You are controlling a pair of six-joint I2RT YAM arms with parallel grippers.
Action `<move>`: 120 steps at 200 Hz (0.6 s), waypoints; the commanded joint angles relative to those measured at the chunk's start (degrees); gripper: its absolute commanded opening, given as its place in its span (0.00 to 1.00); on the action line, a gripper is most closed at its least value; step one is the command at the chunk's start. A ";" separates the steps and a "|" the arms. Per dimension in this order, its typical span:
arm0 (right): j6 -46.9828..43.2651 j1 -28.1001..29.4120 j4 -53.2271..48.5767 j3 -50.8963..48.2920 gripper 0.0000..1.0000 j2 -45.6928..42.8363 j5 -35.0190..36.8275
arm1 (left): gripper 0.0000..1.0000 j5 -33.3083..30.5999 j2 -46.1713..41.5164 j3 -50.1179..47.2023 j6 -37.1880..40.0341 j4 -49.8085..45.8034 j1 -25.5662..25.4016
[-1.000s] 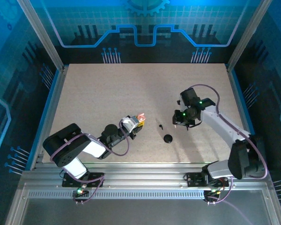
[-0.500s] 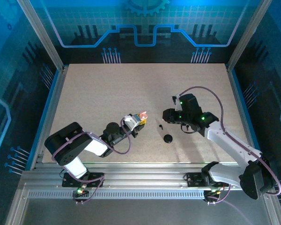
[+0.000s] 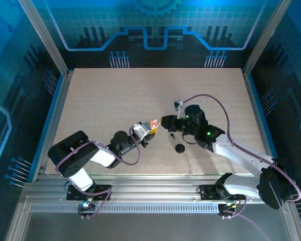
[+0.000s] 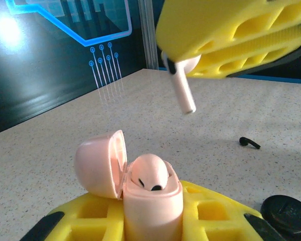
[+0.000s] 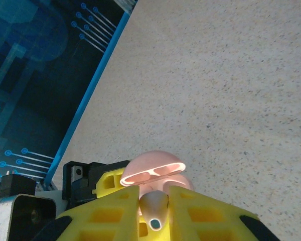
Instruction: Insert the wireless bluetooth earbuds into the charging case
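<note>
My left gripper (image 3: 147, 129) is shut on the pink charging case (image 4: 151, 203), which stands upright between its yellow fingers (image 4: 210, 213) with the lid (image 4: 98, 163) swung open. One pale pink earbud (image 4: 149, 173) sits in the case. My right gripper (image 3: 166, 122) is shut on a second pale pink earbud (image 4: 183, 93), stem pointing down, a little above and behind the open case and apart from it. From the right wrist, this earbud (image 5: 154, 208) is pinched between the yellow fingers (image 5: 210, 213), with the case lid (image 5: 153, 168) just beyond. A black earbud (image 3: 171, 135) lies loose on the table.
A round black puck (image 3: 180, 148) lies on the table right of the left gripper, close under the right arm, and it shows as a dark disc (image 4: 288, 213) at the lower right from the left wrist. The speckled tabletop (image 3: 120, 95) is ringed by blue walls.
My right arm has swung left across the table, bringing the pink earbud from the right side to just above the open case. The left gripper and case stayed put.
</note>
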 commanded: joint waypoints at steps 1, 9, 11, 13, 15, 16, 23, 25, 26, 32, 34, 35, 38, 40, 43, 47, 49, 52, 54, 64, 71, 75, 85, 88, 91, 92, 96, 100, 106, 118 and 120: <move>0.95 1.43 4.42 1.13 0.20 1.61 -0.66 | 0.14 0.98 -1.18 0.88 -0.03 1.51 -0.32; 1.02 1.66 4.82 1.14 0.20 2.09 -0.97 | 0.14 1.04 -1.27 0.97 -0.19 1.52 -0.28; 0.96 1.73 4.93 1.25 0.20 2.24 -0.98 | 0.14 1.11 -1.27 0.97 -0.27 1.51 -0.32; 1.03 1.78 4.96 1.28 0.20 2.34 -0.98 | 0.14 1.07 -1.27 0.97 -0.29 1.51 -0.31; 1.09 1.83 4.99 1.31 0.20 2.43 -0.98 | 0.14 1.05 -1.34 0.97 -0.27 1.50 -0.33; 1.10 1.85 5.01 1.31 0.20 2.40 -0.98 | 0.14 1.10 -1.35 0.97 -0.29 1.55 -0.34; 1.10 1.96 4.97 1.43 0.20 2.67 -0.99 | 0.14 1.02 -1.38 0.88 -0.40 1.55 -0.30; 1.11 2.01 4.95 1.41 0.20 2.78 -0.98 | 0.14 1.02 -1.36 0.88 -0.41 1.54 -0.28; 1.11 2.03 4.94 1.45 0.20 2.80 -0.98 | 0.14 0.95 -1.36 0.88 -0.44 1.52 -0.32; 1.14 2.13 5.09 1.56 0.20 2.96 -0.98 | 0.14 0.83 -1.44 0.87 -0.41 1.51 -0.31; 1.16 2.10 5.04 1.53 0.20 3.05 -0.98 | 0.14 0.80 -1.44 0.83 -0.37 1.55 -0.28; 1.18 2.07 5.03 1.51 0.20 3.06 -0.93 | 0.14 0.79 -1.49 0.81 -0.38 1.53 -0.28; 1.20 2.14 5.15 1.50 0.20 3.09 -0.90 | 0.14 0.79 -1.51 0.79 -0.38 1.51 -0.31; 1.20 2.21 5.12 1.49 0.20 3.21 -0.89 | 0.14 0.72 -1.53 0.79 -0.32 1.51 -0.28; 1.26 2.28 5.19 1.45 0.20 3.26 -0.89 | 0.14 0.75 -1.60 0.79 -0.30 1.52 -0.32; 1.28 2.31 5.20 1.49 0.20 3.33 -0.89 | 0.14 0.64 -1.62 0.79 -0.34 1.53 -0.32; 1.29 2.34 5.13 1.49 0.20 3.36 -0.89 | 0.14 0.66 -1.62 0.84 -0.35 1.51 -0.31; 1.27 2.35 5.12 1.47 0.20 3.43 -0.89 | 0.14 0.69 -1.69 0.80 -0.33 1.55 -0.32; 1.31 2.33 5.11 1.36 0.20 3.54 -0.89 | 0.14 0.70 -1.77 0.79 -0.30 1.52 -0.29; 1.43 2.48 5.20 1.22 0.20 3.76 -0.74 | 0.14 0.94 -1.96 0.84 -0.40 1.50 -0.28; 1.59 2.45 5.37 1.11 0.20 3.81 -0.51 | 0.14 1.22 -2.06 0.80 -0.54 1.50 -0.28; 1.76 2.42 5.53 0.93 0.20 3.87 -0.39 | 0.14 1.19 -2.14 0.79 -0.50 1.52 -0.30; 2.06 2.49 5.98 0.62 0.20 3.95 -0.07 | 0.14 1.31 -2.24 0.79 -0.61 1.51 -0.32; 2.19 2.44 6.09 0.50 0.20 3.96 0.02 | 0.14 1.24 -2.24 0.79 -0.58 1.50 -0.30; 2.29 2.45 6.08 0.39 0.20 3.94 0.25 | 0.14 1.29 -2.24 0.79 -0.61 1.50 -0.31; 2.36 2.47 6.08 0.37 0.20 3.95 0.29 | 0.14 1.26 -2.24 0.79 -0.58 1.55 -0.34; 2.51 2.57 6.09 0.23 0.20 3.95 0.54 | 0.14 1.23 -2.34 0.79 -0.57 1.51 -0.29; 2.68 2.57 6.08 0.17 0.20 3.96 0.70 | 0.14 1.16 -2.33 0.79 -0.53 1.55 -0.29; 2.80 2.50 6.18 -0.06 0.20 3.94 0.98 | 0.14 1.23 -2.39 0.79 -0.50 1.51 -0.33; 3.17 2.54 6.42 -0.39 0.20 3.80 1.58 | 0.14 1.36 -2.48 0.79 -0.52 1.51 -0.30; 3.15 2.57 6.52 -0.41 0.20 3.79 1.68 | 0.14 1.39 -2.50 0.79 -0.51 1.53 -0.28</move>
